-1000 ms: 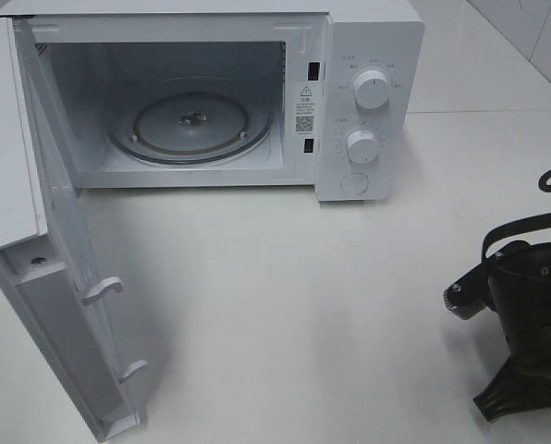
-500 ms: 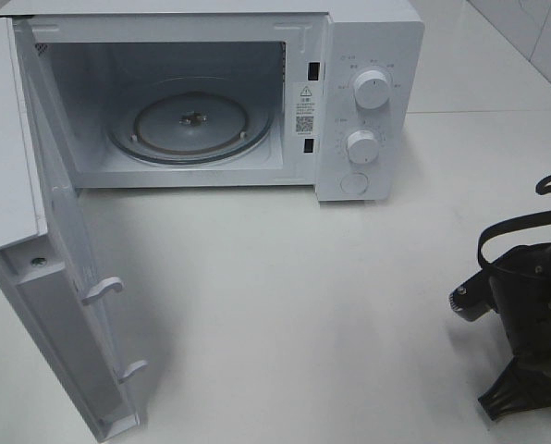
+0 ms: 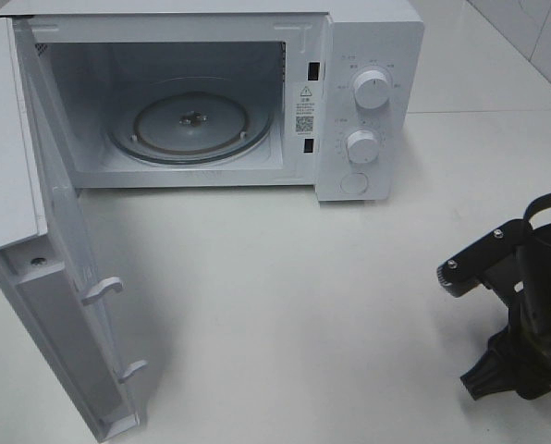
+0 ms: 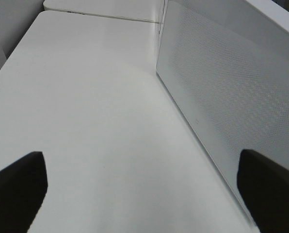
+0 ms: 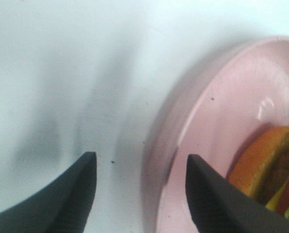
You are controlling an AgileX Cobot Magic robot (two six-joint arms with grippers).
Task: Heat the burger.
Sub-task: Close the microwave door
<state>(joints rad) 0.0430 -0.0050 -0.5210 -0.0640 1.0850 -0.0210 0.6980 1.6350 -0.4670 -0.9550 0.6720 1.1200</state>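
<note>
In the right wrist view only a slice of the burger [image 5: 266,165] shows at the frame's edge: golden-brown bun, dark patty, a bit of green. It sits on a pink plate [image 5: 222,107]. My right gripper [image 5: 139,191] is open and astride the plate's rim, one finger over the white table and the other over the plate, with nothing gripped. From the high camera only the right arm [image 3: 525,314] shows, at the lower right; burger and plate are out of view there. My left gripper [image 4: 139,194] is open above bare table beside the microwave door [image 4: 222,97].
The white microwave [image 3: 368,102] stands at the back with its door [image 3: 63,305] swung wide to the left. Its glass turntable [image 3: 190,125] carries nothing. White table [image 3: 285,296] stretches between the microwave and the right arm.
The right gripper's jaws have spread from nearly shut to open. The right arm has shifted, and its wrist bracket now sits higher in the high view. The left arm has not moved.
</note>
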